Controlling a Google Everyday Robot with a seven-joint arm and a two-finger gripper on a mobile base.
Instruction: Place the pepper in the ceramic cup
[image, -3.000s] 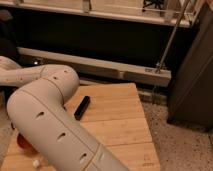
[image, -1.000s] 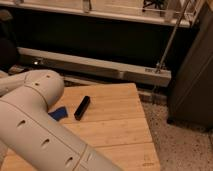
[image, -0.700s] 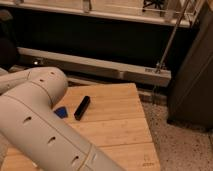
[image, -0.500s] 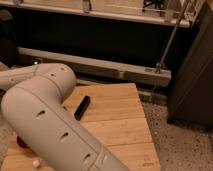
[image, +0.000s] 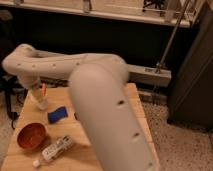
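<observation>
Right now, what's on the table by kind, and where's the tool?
Cups: 1, white ceramic cup
Peppers: 1, orange-red pepper, above the cup
Bowls: 1, red-orange bowl
Bottles: 1, clear bottle, lying down
Blue items: 1, blue object
Black items: 1, black object
Total: 6
The tool is at the cup, far left of the table.

The big white arm (image: 102, 95) fills the middle of the view. It rises from the lower right, bends at a thick elbow, and reaches to the left. There it bends again and points down. The gripper (image: 39, 93) hangs at the far left, below this last joint.
</observation>
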